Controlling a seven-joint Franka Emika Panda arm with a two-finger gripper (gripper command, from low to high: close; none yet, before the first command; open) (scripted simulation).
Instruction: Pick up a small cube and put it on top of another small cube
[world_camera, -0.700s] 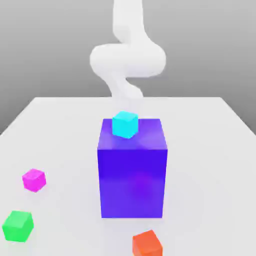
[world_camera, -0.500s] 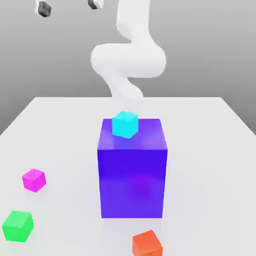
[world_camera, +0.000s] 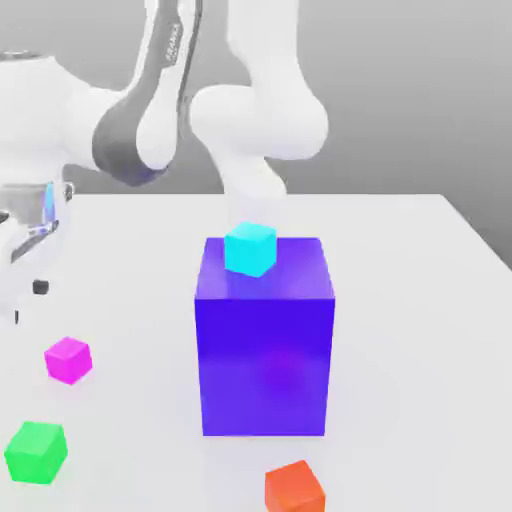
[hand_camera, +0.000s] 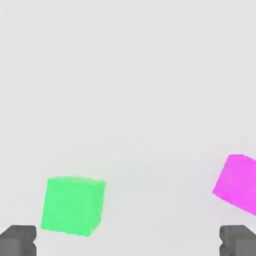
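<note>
Fingers (hand_camera: 18, 241) spread wide above the surface (world_camera: 420, 300); magenta cube (world_camera: 68, 360) lies at 3 o'clock of green cube (world_camera: 36, 452).

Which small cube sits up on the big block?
The cyan cube, on the blue block; the pink, green and orange cubes lie on the table.

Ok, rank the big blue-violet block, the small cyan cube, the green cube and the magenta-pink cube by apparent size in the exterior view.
1. Big blue-violet block
2. Green cube, though it sits nearer the camera
3. Small cyan cube and magenta-pink cube: too alike to rank
</note>
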